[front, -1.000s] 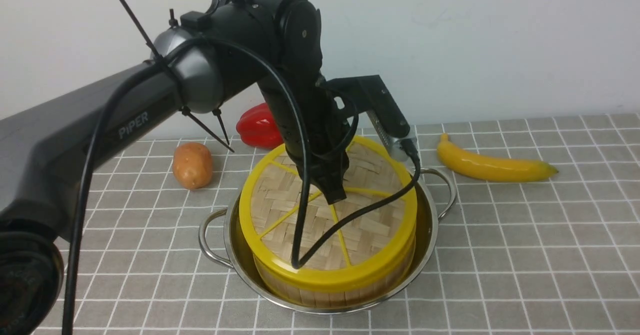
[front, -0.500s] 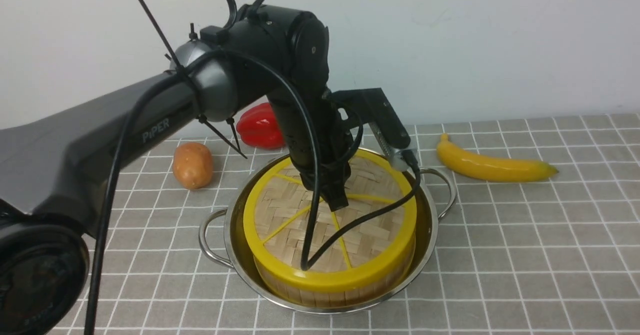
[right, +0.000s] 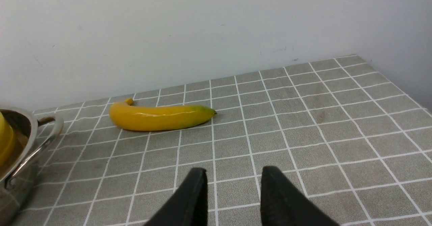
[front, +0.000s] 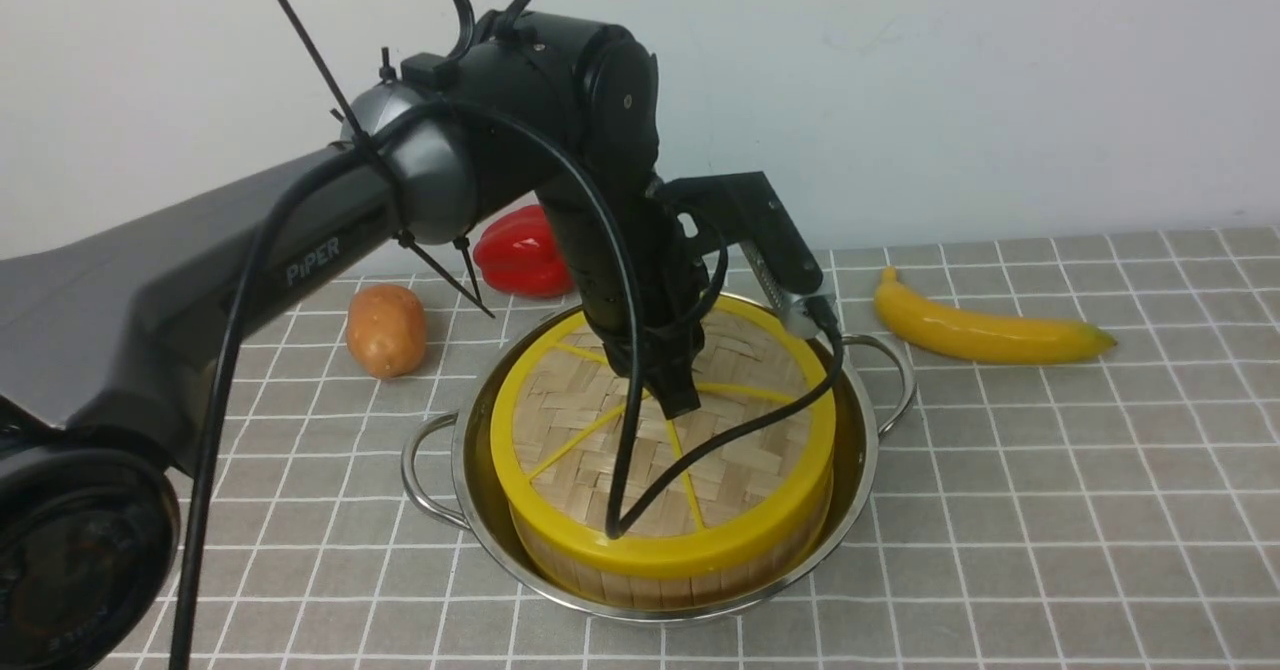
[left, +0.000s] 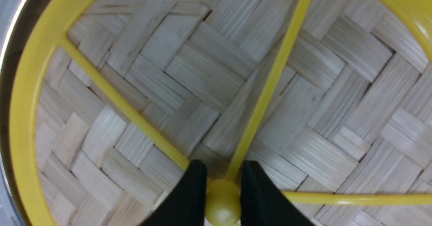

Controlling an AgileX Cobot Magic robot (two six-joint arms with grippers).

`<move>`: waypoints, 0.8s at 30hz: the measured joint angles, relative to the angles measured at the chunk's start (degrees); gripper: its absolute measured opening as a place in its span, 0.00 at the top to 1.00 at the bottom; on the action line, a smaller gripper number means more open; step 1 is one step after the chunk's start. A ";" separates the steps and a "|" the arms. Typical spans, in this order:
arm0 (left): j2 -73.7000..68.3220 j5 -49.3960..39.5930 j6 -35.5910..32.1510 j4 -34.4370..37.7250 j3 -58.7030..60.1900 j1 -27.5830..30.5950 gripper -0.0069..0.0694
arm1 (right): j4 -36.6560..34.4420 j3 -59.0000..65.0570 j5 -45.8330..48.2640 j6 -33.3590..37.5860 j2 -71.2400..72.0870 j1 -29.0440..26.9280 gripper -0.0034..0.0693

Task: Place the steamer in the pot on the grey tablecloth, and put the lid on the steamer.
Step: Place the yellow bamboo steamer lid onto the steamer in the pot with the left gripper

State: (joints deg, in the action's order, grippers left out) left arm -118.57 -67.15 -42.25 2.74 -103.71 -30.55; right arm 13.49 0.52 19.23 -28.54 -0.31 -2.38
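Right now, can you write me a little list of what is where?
left gripper: shut on the lid by its knob
right gripper: open, holding nothing, over the tablecloth
lid: on the steamer
steamer: inside the pot
pot: on the tablecloth
other things: banana, potato, red pepper, around the pot

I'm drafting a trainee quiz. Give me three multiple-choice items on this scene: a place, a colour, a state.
1. Where does the steamer sit? A in the pot; B on bare cloth; C on a plate.
2. The lid's rim is: A red; B green; C yellow.
3. The left gripper is: A open above the lid; B shut on the lid's knob; C out of sight.
Answers: 1 A, steel wall rings the steamer; 2 C, yellow ring in the front view; 3 B, jaws pinch the knob in the left wrist view.
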 joint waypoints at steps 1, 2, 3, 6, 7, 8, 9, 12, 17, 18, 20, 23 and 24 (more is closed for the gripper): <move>0.00 0.00 0.16 0.00 0.00 0.00 0.76 | 0.00 0.00 0.00 0.00 0.00 0.00 0.62; 0.00 -0.11 1.37 0.00 0.00 0.00 0.76 | 0.00 0.00 0.00 0.00 0.00 0.00 0.62; 0.00 -0.13 2.36 0.00 0.00 0.00 0.76 | 0.00 0.00 0.00 0.00 0.00 0.00 0.62; 0.00 -0.18 5.03 -0.10 0.00 0.00 0.76 | 0.00 0.00 0.00 0.00 0.00 0.00 0.62; 0.00 -0.18 5.21 -0.10 0.00 0.00 0.76 | 0.00 0.00 0.00 0.00 0.00 0.00 0.62; 0.00 -0.18 5.96 -0.10 0.00 0.00 0.76 | 0.00 0.00 0.00 0.00 0.00 0.00 0.62; 0.00 -0.20 6.46 -0.10 0.00 0.00 0.76 | 0.00 0.00 0.00 0.00 0.00 0.00 0.62; 0.00 -0.20 6.98 -0.10 0.00 0.00 0.76 | 0.00 0.00 0.00 0.00 0.00 0.00 0.62; 0.00 -0.20 4.48 -0.10 0.00 0.00 0.76 | 0.00 0.00 0.00 0.00 0.00 0.00 0.62; 0.00 -0.20 3.66 -0.10 0.00 0.00 0.76 | 0.00 0.00 0.00 0.00 0.00 0.00 0.62; 0.00 -0.20 2.52 -0.10 0.00 0.00 0.76 | 0.00 0.00 0.00 0.00 0.00 0.00 0.62; 0.00 -0.11 1.09 -0.04 0.00 0.00 0.76 | 0.00 0.00 0.00 0.00 0.00 0.00 0.62; 0.00 -0.11 0.55 -0.04 0.00 0.00 0.76 | 0.00 0.00 0.00 0.00 0.00 0.00 0.62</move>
State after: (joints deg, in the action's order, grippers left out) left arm -118.57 -67.27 -41.70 2.70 -103.71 -30.55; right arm 13.49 0.52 19.23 -28.54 -0.31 -2.38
